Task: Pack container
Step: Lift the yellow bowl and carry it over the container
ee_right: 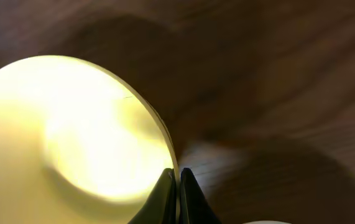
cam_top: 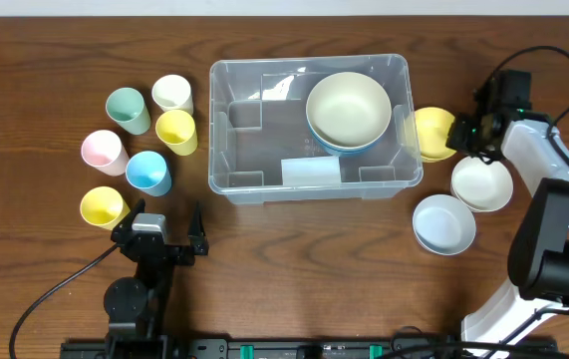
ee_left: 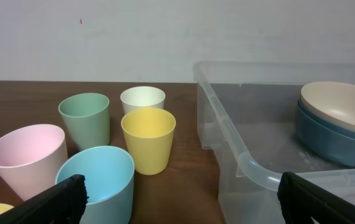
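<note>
While the right gripper [ee_right: 177, 180] was clamped on the rim of the yellow bowl [cam_top: 428, 135], at 3 o'clock of the mid-table container [cam_top: 264, 150], this looked like the pickup step; next it'd need lifting over the wall. Left gripper [cam_top: 161, 231] sat splayed, empty, at 7 o'clock

We see the container [cam_top: 212, 130] standing upright and lidless at the far middle of the table [cam_top: 294, 259], its long sides running left to right. It is a big clear plastic bin with rounded corners and a rolled rim. A white label [cam_top: 311, 172] shows at its near wall. In its far right corner, a cream bowl [cam_top: 349, 108] nests in a blue bowl [ee_left: 326, 140].
</note>
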Controlling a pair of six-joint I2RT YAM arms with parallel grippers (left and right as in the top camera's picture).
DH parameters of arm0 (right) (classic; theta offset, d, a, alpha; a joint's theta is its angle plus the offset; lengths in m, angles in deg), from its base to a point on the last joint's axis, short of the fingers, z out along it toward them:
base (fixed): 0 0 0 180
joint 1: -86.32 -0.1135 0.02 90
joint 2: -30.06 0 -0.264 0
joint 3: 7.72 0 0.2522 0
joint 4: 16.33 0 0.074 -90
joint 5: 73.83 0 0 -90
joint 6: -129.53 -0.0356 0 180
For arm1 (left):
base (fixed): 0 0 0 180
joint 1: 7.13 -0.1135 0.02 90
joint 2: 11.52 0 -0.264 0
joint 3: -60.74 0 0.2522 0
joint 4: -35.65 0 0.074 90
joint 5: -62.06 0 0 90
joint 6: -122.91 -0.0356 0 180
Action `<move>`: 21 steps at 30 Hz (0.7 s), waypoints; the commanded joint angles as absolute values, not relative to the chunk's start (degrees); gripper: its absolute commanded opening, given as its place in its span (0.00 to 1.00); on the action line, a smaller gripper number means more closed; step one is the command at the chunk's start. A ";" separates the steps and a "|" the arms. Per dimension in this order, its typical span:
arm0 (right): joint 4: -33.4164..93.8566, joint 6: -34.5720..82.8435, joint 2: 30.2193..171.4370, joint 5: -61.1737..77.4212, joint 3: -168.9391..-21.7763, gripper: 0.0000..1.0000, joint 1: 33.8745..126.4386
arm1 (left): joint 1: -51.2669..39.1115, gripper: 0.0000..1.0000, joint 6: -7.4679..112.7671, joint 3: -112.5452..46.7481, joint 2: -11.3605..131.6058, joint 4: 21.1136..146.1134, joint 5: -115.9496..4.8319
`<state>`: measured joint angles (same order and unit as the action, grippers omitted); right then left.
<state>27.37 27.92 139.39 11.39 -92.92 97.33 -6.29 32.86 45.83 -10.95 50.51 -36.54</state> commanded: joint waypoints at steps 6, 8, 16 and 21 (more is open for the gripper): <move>28.00 21.08 137.84 11.09 -95.26 0.01 104.06 | -6.46 0.98 32.29 46.75 -11.29 52.43 -37.16; 29.18 21.03 135.81 9.64 -96.94 0.01 104.93 | -6.46 0.98 32.29 46.75 -11.29 52.41 -37.16; 36.92 22.61 121.69 4.88 -106.69 0.01 104.45 | -6.46 0.98 32.29 46.75 -11.29 52.43 -37.16; 38.60 24.38 112.34 0.57 -109.86 0.01 99.01 | -6.46 0.98 32.29 46.75 -11.29 52.43 -37.16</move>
